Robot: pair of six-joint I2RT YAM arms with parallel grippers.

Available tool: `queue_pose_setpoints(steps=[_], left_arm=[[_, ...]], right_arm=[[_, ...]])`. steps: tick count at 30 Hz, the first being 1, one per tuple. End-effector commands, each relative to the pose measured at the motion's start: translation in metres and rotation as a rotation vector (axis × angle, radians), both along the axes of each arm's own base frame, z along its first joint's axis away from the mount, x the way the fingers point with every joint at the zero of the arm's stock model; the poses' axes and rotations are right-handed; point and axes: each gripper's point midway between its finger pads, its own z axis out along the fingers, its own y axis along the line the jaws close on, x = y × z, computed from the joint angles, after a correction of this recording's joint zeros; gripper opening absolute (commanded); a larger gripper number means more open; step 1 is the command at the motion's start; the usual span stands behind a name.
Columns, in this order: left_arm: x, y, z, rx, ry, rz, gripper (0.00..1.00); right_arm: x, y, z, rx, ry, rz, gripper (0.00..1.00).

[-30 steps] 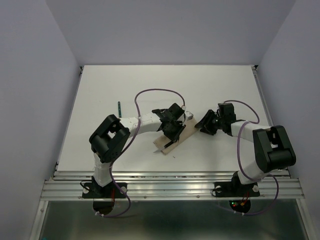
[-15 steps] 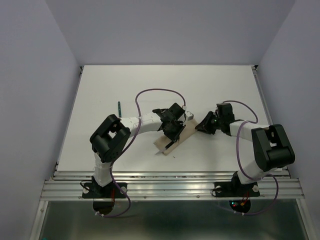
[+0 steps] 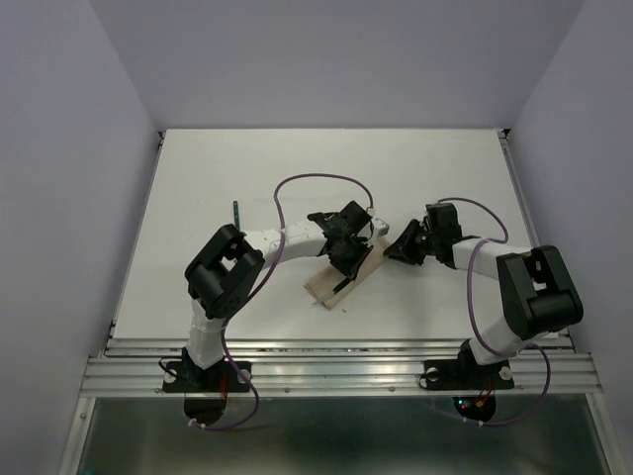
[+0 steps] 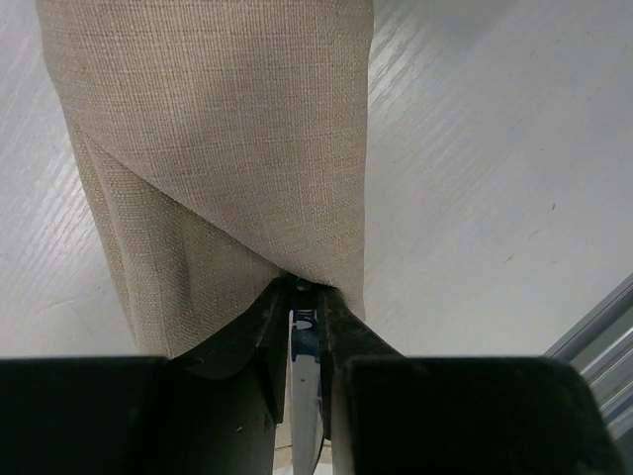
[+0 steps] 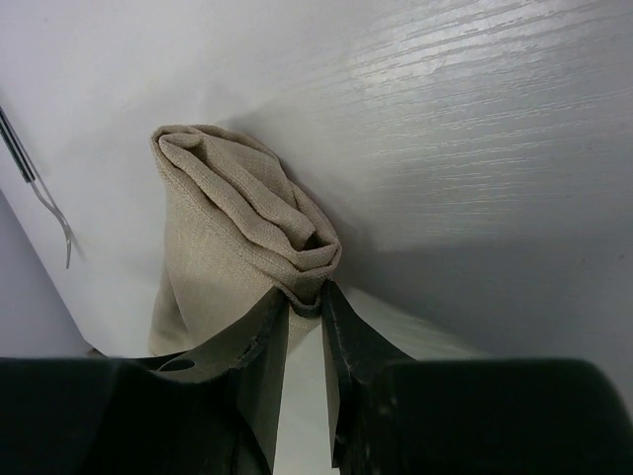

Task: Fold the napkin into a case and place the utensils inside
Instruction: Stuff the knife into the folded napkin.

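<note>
The napkin is folded into a narrow beige case [image 3: 329, 283] lying slantwise at mid-table. My left gripper [image 3: 345, 259] is over the case, shut on a silver utensil [image 4: 303, 341] with a dark handle. Its tips [image 4: 305, 289] push the utensil under the cloth's edge [image 4: 227, 129]. My right gripper [image 3: 394, 249] is shut on the rolled far end of the case [image 5: 237, 218], pinching the cloth at its tips [image 5: 305, 300]. Another utensil with a green handle [image 3: 237, 212] lies alone to the left. A fork [image 5: 61, 228] shows at the left of the right wrist view.
The white table [image 3: 445, 168] is walled in by pale panels at the back and sides. A metal rail [image 3: 336, 371] runs along the near edge by the arm bases. Purple cables loop over both arms.
My left gripper has moved slightly up and right along the case, and less of its utensil sticks out at the lower end. My right gripper has edged left, still at the case's end.
</note>
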Motion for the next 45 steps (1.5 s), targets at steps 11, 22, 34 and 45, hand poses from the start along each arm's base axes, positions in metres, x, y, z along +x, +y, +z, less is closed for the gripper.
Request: queue_pose_setpoints(steps=[11,22,34,45], left_arm=[[0.005,-0.013,0.026,-0.048,-0.041,0.003,0.39],[-0.004,0.004,0.052,-0.068,-0.067,0.041,0.56],[-0.029,0.033,0.029,-0.018,-0.009,0.076,0.54],[-0.042,0.050,0.014,0.017,0.023,0.103,0.47]], right_arm=[[0.013,0.012,0.016,0.018,-0.060,0.014,0.25],[0.014,0.011,0.016,0.010,-0.059,0.013,0.26],[0.015,0.012,0.015,0.009,-0.057,0.015,0.26],[0.016,0.012,0.015,0.005,-0.057,0.017,0.26]])
